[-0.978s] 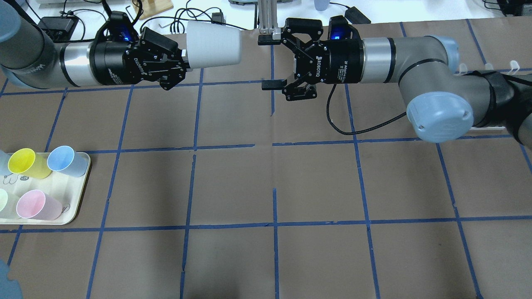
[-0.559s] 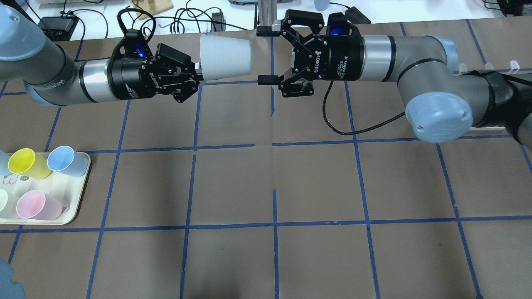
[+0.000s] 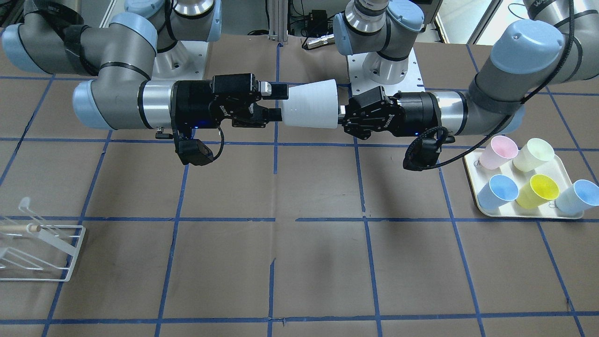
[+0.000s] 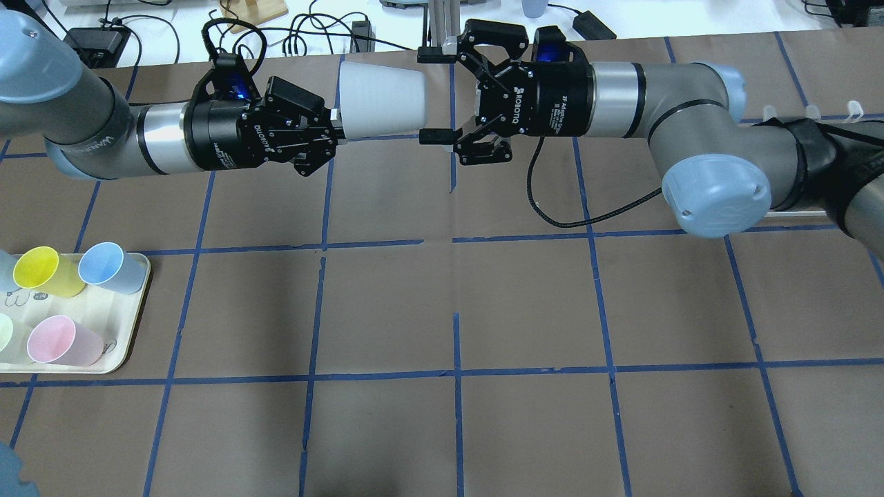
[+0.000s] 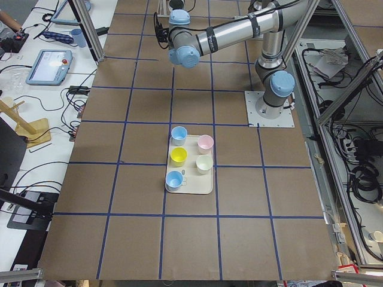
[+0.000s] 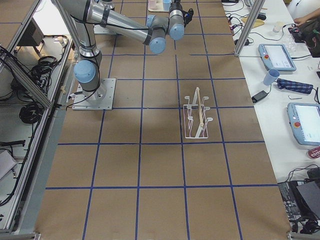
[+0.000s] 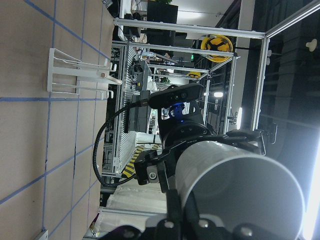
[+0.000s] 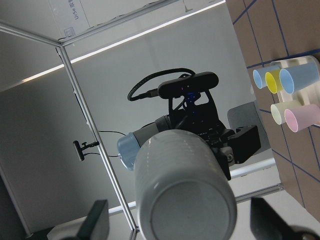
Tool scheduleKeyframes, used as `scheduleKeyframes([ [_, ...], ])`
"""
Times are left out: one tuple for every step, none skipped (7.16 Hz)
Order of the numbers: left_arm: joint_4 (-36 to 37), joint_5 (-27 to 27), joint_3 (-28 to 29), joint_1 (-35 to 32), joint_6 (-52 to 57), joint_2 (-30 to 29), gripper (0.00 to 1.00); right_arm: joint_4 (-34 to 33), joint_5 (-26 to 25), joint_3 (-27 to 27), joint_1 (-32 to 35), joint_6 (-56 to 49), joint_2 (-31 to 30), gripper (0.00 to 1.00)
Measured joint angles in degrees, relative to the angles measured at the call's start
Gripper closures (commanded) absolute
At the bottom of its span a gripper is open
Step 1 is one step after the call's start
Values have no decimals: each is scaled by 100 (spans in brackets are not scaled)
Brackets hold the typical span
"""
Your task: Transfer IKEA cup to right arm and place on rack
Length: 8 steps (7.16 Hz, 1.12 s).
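IKEA cup (image 4: 382, 96), rim clamped in the left gripper's (image 4: 335, 125) jaws, base just between the right gripper's (image 4: 431, 95) wide jaws.

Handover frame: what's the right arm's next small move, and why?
Probably ease the right gripper slightly farther over the IKEA cup: its open jaws only just flank the cup's narrow base, while the left gripper holds the rim end.

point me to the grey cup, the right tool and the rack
grey cup (image 4: 382, 96): overhead view, middle of its side wall.
right tool (image 4: 434, 95): overhead view, midway between its open fingertips.
rack (image 6: 200, 112): exterior right view, on its wooden dowel.
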Motion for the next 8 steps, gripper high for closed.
scheduleKeyframes([
  [-23, -108, 1, -92, 1, 3, 100, 3, 3, -11, 53, 10, 15, 15],
  [-35, -241, 13, -190, 1, 10, 100, 10, 1, -14, 74, 32, 19, 17],
  [-39, -299, 37, -239, -5, 11, 100, 10, 2, -21, 77, 93, 27, 16],
  [-45, -309, 44, -257, -11, 39, 11, 10, 2, -25, 75, 190, 29, 17],
  [-75, -309, 24, -261, -13, 85, 0, 11, 4, -25, 73, 302, 25, 17],
  [-165, -310, 36, -259, -21, 103, 0, 12, 4, -22, 68, 379, 22, 20],
  [-311, -304, 88, -239, -35, 108, 0, 11, 6, -20, 64, 421, 19, 27],
  [-430, -286, 127, -214, -52, 116, 0, 10, 7, -24, 54, 465, 13, 35],
])
